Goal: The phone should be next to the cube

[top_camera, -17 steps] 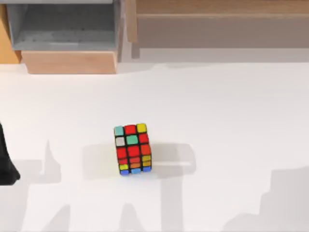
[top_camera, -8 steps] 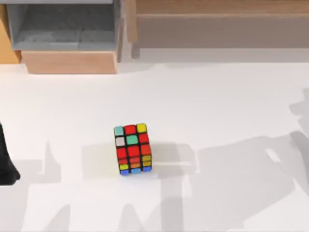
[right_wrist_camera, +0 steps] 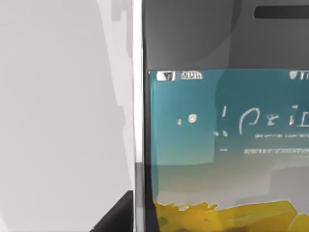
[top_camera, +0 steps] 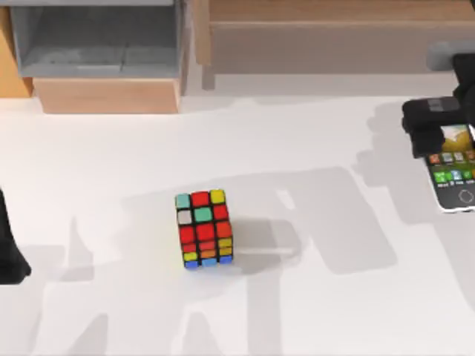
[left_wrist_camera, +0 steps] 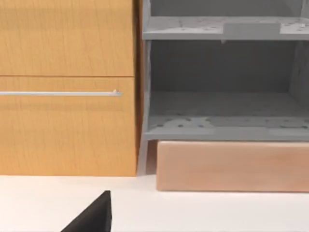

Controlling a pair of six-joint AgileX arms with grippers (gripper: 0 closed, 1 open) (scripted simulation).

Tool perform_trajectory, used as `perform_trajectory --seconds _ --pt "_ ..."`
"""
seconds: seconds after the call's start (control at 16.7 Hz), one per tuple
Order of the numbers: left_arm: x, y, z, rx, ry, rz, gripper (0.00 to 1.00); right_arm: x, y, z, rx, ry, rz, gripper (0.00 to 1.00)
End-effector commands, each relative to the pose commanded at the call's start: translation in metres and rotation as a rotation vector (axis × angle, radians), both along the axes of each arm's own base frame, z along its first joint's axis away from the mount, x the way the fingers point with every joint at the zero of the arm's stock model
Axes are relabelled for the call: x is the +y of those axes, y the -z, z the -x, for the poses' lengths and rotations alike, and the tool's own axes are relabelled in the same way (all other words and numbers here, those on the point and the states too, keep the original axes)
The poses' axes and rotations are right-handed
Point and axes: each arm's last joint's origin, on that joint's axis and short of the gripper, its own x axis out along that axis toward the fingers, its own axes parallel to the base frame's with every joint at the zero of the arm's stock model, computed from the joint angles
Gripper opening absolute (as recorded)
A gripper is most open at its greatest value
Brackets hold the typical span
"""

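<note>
Top view: your flat white phone (top_camera: 454,174) with its lit icon screen sits at the table's right edge, partly cut off, under the right gripper (top_camera: 434,122), fingers clamped on it; the mostly red black-edged cube (top_camera: 203,228) stands mid-table, well apart. Left arm (top_camera: 9,248) parked left. Right wrist view: phone (right_wrist_camera: 217,145) screen close up

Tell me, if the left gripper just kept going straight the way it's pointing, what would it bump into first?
Probably the light wooden block at the foot of the grey shelf, seen dead ahead in the left wrist view. The white table before it looks free, though depth is hard to judge.
</note>
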Motion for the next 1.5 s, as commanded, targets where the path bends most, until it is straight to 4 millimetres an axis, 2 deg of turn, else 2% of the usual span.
perform_trajectory --seconds 0.18,0.42,0.72,1.02,1.5 --pt "0.000 0.000 0.000 0.000 0.000 0.000 1.00 0.045 -0.001 -0.006 0.043 0.046 -0.025 0.00" --pt "0.000 0.000 0.000 0.000 0.000 0.000 1.00 0.097 0.007 -0.003 0.109 0.097 -0.022 0.00" --pt "0.000 0.000 0.000 0.000 0.000 0.000 1.00 0.141 0.024 0.007 0.177 0.137 0.024 0.00" --pt "0.000 0.000 0.000 0.000 0.000 0.000 1.00 0.158 0.038 0.014 0.212 0.154 0.068 0.00" --pt "0.000 0.000 0.000 0.000 0.000 0.000 1.00 0.158 0.039 0.014 0.217 0.160 0.067 0.00"
